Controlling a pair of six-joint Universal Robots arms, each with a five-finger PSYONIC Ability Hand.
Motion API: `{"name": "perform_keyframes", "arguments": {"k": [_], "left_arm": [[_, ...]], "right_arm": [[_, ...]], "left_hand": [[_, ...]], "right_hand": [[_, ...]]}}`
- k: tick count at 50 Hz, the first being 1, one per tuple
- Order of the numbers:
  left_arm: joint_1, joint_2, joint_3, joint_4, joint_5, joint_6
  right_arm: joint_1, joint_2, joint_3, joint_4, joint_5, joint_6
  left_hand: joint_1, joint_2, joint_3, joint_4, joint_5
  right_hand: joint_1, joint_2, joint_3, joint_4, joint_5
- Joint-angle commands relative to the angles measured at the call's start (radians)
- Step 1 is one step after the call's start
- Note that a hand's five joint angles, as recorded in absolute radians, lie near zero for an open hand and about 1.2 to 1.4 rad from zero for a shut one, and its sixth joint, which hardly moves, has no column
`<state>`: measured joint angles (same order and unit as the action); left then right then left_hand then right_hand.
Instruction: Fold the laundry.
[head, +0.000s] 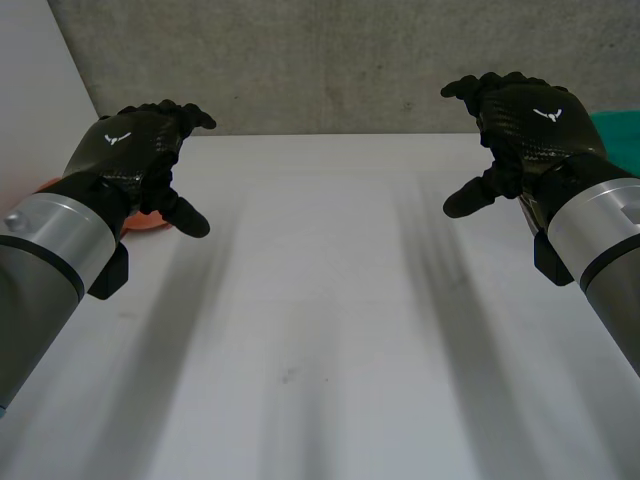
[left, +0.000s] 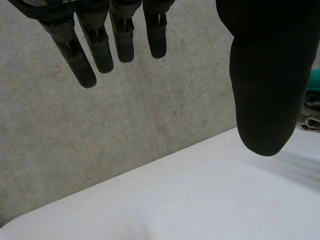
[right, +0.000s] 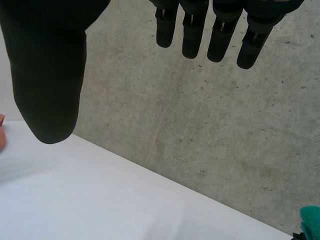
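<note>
My left hand (head: 140, 150) hovers above the white table (head: 320, 330) at the far left, fingers relaxed and thumb spread, holding nothing. Its own wrist view shows the fingers (left: 100, 45) straight and the thumb (left: 265, 90) apart, over the table's far edge. My right hand (head: 525, 125) hangs at the far right in the same pose, empty. In its wrist view the fingers (right: 220, 30) are straight and the thumb (right: 47, 80) stands wide. A bit of green cloth (head: 615, 135) lies at the table's far right edge, behind the right hand; the cloth (right: 311, 220) shows as a green corner there.
An orange thing (head: 145, 220) lies partly hidden under my left hand at the left edge; its rim (right: 2, 132) shows beside the left thumb. A grey concrete wall (head: 330, 60) backs the table. Beside the green cloth (left: 314, 85) lie small dark and pale items (left: 311, 120).
</note>
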<state>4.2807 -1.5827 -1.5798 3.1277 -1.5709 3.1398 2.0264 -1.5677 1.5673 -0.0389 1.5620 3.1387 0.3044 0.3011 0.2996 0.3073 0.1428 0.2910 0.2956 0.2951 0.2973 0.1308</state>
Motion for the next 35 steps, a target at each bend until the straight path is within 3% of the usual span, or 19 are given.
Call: {"name": "perform_keyframes", "arguments": {"k": [1,18,26,35], "left_arm": [[0.008,-0.023,-0.042,-0.02,0.008,0.006],[0.04,-0.068,0.087,-0.063,0.049,0.074],[0.194,-0.356,0.314,0.038,0.062,0.272],[0.338,-0.836,0.682,0.078,0.074,0.62]], "right_arm": [[0.034,0.006,0.005,-0.065,0.021,-0.005],[0.009,0.043,-0.013,-0.082,-0.025,-0.008],[0.0,0.112,-0.039,-0.049,-0.099,-0.023],[-0.003,0.176,-0.05,-0.044,-0.106,-0.029]], "left_hand": [[-0.13,-0.127,-0.125,-0.133,-0.143],[-0.13,-0.127,-0.125,-0.133,-0.143],[-0.13,-0.127,-0.125,-0.133,-0.143],[-0.13,-0.127,-0.125,-0.133,-0.143]], "right_hand": [[-0.116,-0.121,-0.121,-0.123,-0.131],[-0.116,-0.121,-0.121,-0.123,-0.131],[-0.116,-0.121,-0.121,-0.123,-0.131],[-0.116,-0.121,-0.121,-0.123,-0.131]]}}
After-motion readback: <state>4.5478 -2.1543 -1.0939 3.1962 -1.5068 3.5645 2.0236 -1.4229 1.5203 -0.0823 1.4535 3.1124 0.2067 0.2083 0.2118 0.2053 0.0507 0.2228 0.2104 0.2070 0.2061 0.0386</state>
